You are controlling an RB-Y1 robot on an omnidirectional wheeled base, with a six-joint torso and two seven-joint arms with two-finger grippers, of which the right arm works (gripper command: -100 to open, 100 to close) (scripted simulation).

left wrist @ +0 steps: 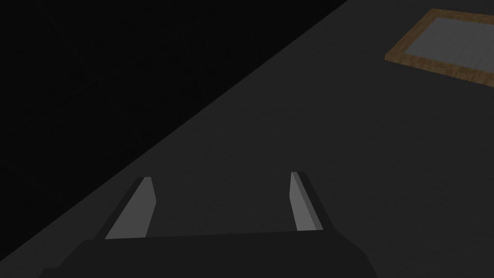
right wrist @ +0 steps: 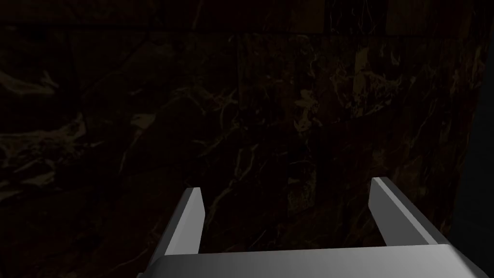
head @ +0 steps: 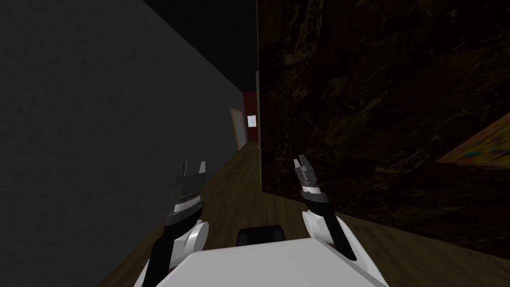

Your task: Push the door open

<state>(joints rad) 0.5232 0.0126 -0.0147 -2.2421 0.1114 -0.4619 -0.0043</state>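
Head view: 1 far door (head: 239, 128); left gripper (head: 194, 167), right gripper (head: 300, 160), 2 spread-fingered.

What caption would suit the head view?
Both open, left gripper and right gripper face a dim corridor with a pale door far ahead.

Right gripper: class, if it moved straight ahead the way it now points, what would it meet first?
The open right gripper points squarely at the dark marbled wall, so it would likely meet that wall first; the distance to it is unclear.
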